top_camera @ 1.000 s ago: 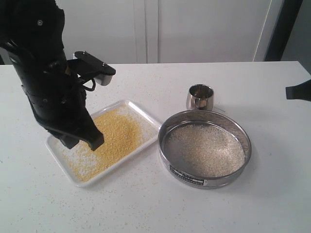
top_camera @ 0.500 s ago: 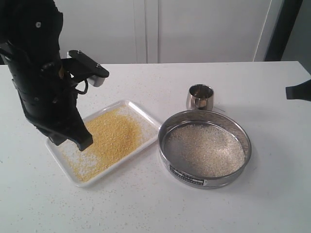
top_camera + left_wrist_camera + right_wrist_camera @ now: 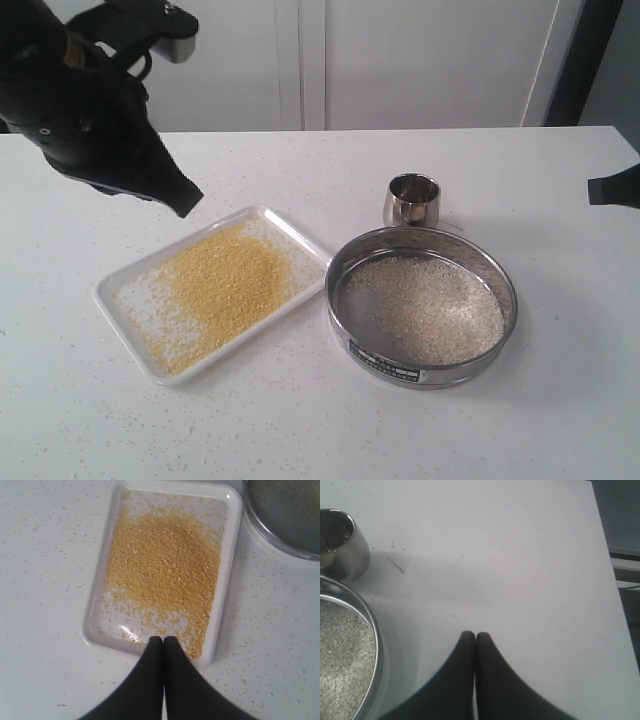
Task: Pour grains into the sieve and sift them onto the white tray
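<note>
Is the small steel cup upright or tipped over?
Upright. The steel cup stands on its base next to the sieve, open mouth facing up. Whether anything is left inside it, I cannot tell.

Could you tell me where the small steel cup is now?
In the exterior view the steel cup stands upright on the table, right of centre, just behind the far rim of the sieve.

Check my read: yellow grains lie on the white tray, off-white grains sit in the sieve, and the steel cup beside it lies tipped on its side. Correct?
One thing is off: the steel cup stands upright, mouth up, as the exterior view shows. The rest holds: yellow grains lie on the white tray and off-white grains sit in the sieve.
</note>
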{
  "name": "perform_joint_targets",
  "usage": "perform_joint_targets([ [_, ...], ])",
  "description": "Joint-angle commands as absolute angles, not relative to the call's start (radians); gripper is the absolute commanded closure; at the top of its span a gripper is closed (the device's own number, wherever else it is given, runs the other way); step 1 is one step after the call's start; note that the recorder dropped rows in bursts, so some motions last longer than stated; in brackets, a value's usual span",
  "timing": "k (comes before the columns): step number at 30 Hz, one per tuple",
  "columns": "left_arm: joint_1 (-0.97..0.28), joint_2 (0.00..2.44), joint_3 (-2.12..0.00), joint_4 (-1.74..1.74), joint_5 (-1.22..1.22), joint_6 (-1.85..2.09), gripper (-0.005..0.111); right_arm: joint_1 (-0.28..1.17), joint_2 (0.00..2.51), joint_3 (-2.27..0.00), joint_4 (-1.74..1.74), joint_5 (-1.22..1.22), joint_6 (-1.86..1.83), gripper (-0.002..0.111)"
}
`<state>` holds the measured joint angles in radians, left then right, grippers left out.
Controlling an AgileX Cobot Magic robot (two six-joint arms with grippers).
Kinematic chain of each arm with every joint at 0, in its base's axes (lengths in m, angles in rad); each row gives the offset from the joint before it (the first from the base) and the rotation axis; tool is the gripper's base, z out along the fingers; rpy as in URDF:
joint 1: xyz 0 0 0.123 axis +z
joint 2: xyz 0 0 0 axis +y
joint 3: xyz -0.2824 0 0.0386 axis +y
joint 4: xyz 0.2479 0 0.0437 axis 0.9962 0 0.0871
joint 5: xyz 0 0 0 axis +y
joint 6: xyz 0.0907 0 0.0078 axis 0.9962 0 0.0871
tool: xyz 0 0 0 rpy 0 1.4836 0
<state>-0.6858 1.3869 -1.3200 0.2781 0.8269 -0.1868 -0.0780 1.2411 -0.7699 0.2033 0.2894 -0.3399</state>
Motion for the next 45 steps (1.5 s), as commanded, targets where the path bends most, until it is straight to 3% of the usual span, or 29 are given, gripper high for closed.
perform_joint_targets([
  [1,-0.643,1.335,-1.275,0.260,0.838,-0.215,0.107,-0.078,1.234,-0.766,0.209,0.283,-0.336,0.108],
  [21,-0.428,1.019,-0.914,0.210,0.446,-0.263,0.107,-0.078,1.234,-0.766,0.209,0.283,-0.312,0.108],
  [29,-0.345,0.836,-0.651,0.165,0.193,-0.274,0.107,-0.078,1.234,-0.766,0.209,0.283,-0.317,0.108],
  [45,-0.149,0.458,-0.355,0.132,0.149,-0.300,0.107,-0.078,1.234,-0.766,0.209,0.283,-0.317,0.108],
])
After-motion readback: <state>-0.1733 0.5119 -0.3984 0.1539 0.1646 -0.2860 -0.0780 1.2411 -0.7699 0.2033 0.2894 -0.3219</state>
